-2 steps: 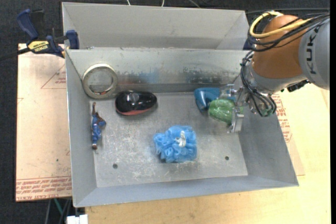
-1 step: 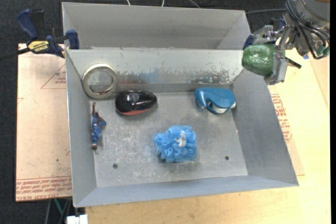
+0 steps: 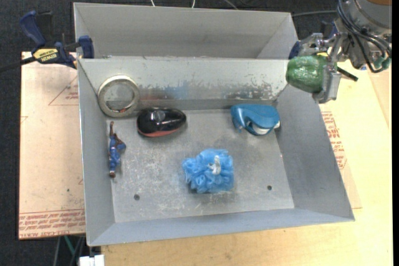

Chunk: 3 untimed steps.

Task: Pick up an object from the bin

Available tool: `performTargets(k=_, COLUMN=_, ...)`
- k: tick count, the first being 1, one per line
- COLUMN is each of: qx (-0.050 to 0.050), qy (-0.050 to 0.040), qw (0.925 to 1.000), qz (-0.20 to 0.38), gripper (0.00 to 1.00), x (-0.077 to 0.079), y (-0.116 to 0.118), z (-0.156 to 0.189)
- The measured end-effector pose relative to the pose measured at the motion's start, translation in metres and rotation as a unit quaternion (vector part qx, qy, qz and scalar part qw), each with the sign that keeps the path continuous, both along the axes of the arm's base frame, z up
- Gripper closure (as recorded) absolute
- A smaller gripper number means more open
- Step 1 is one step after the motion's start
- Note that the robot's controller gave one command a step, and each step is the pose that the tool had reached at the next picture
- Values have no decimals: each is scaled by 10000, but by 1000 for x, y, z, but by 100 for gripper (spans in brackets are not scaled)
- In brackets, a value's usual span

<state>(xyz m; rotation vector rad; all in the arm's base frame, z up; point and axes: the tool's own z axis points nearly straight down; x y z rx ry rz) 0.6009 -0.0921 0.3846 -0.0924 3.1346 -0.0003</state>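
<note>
Dark floor with loose cables runs along the far side; nearer stands the grey metal bin (image 3: 308, 156) with sloped walls. Arm enters from the right. The two-finger gripper (image 3: 316, 75) is raised over the bin's far right corner, level with the rim and clear of the bin floor. Its fingers are closed round a green, lumpy, rounded object (image 3: 303, 73), which sticks out to the left of the gripper over the rim; the finger on the right side of the object shows as a metal plate, the other finger cannot be made out clearly. Five things lie apart on the bin floor. A pale ring-shaped roll of tape (image 3: 118, 96) is in the far left corner. A glossy black computer mouse with a red stripe (image 3: 161, 122) lies just to the right of the roll. A blue plastic tape dispenser (image 3: 255, 119) lies far right of centre, nearest to the gripper. A light blue knobbly clump (image 3: 209, 172) lies near the middle, toward the near wall. A small slender blue and brown item (image 3: 114, 151) lies along the left wall; its kind cannot be told.
</note>
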Motion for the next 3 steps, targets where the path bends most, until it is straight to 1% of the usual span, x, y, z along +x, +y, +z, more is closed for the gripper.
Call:
performTargets(k=1, qx=0, qy=-15, qw=10000, qz=-19, gripper=100, x=4, y=15, z=-43)
performTargets(k=2, qx=-3, qy=-43, qw=10000, qz=-70, gripper=100, x=25, y=19, z=-68)
performTargets(k=3, qx=0, qy=-51, qw=9994, qz=-357, gripper=100, x=-9, y=21, z=-82)
